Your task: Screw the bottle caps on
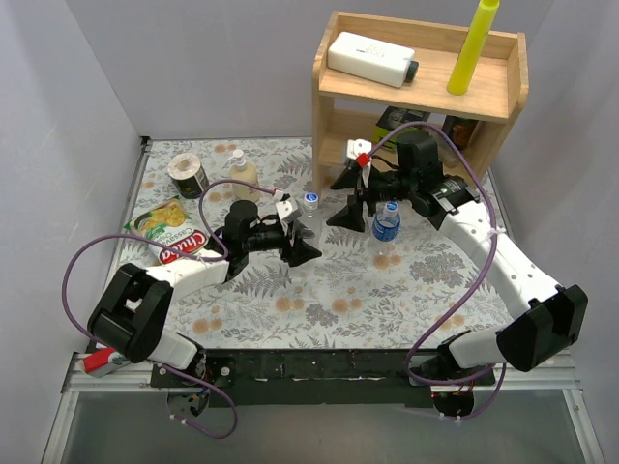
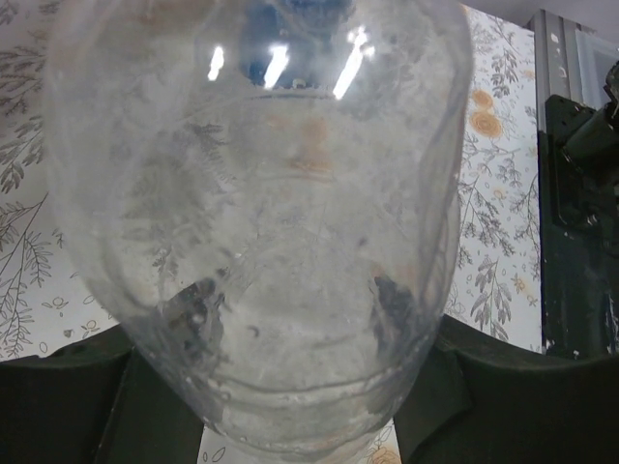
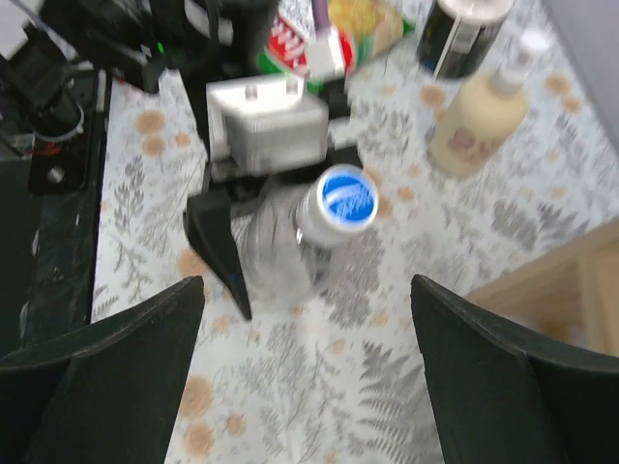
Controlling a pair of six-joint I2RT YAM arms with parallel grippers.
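My left gripper is clenched on the plain bottle, low on its body. In the left wrist view the clear wall fills the frame, with a finger pressed against each side near the base. The bottle is held upright above the worktop, about mid-way across it, with its long axis vertical. A blue cap sits on its neck. I cannot tell from here whether the cap is threaded down or only resting there.

My right gripper is released. Its fingers are spread wide in its own view, with nothing between them. It hangs just beside the plain bottle, on that bottle's right and a little above it. The right wrist camera looks at the cap from a slant, which shows slightly right of centre and beyond the fingertips, not yet between them.

That is the relation I care about. The cap lies ahead of and below the right gripper, close to its approach line, and the bottle's axis runs across that line. The right arm is free and nearer, so I judge it is the one to come down over the cap, close on it and twist while the left holds the bottle.

The labelled bottle stands under the right wrist, and the second cap is on it. It is close enough that I would watch for a knock.
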